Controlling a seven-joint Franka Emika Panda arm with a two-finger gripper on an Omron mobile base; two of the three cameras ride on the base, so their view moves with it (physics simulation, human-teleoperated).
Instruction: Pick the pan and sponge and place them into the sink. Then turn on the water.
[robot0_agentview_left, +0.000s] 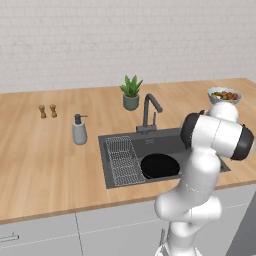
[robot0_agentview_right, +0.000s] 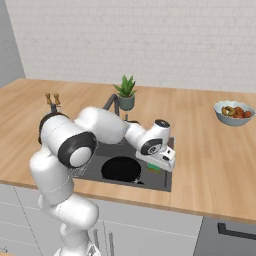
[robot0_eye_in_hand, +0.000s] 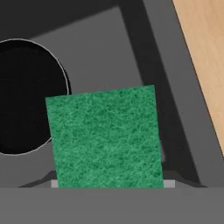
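The black pan (robot0_agentview_left: 160, 166) lies flat in the middle of the dark grey sink (robot0_agentview_left: 103, 150), beside the wire rack (robot0_agentview_left: 121, 161). My gripper (robot0_agentview_right: 156, 165) hangs over the sink's right side, shut on the green sponge (robot0_agentview_right: 153, 168). In the hand view the sponge (robot0_eye_in_hand: 105, 138) sits close up, its green face between the fingertips. Below it are the basin floor (robot0_eye_in_hand: 109, 52) and the pan (robot0_eye_in_hand: 26, 96) to the left. The dark gooseneck faucet (robot0_agentview_left: 148, 112) stands behind the basin, and no stream comes from its spout.
A potted plant (robot0_agentview_left: 131, 93) stands behind the faucet. A grey soap dispenser (robot0_agentview_left: 79, 130) is left of the sink, with two small shakers (robot0_agentview_left: 47, 111) farther left. A bowl of food (robot0_agentview_right: 234, 112) sits on the wooden counter (robot0_agentview_right: 210, 145) at the right.
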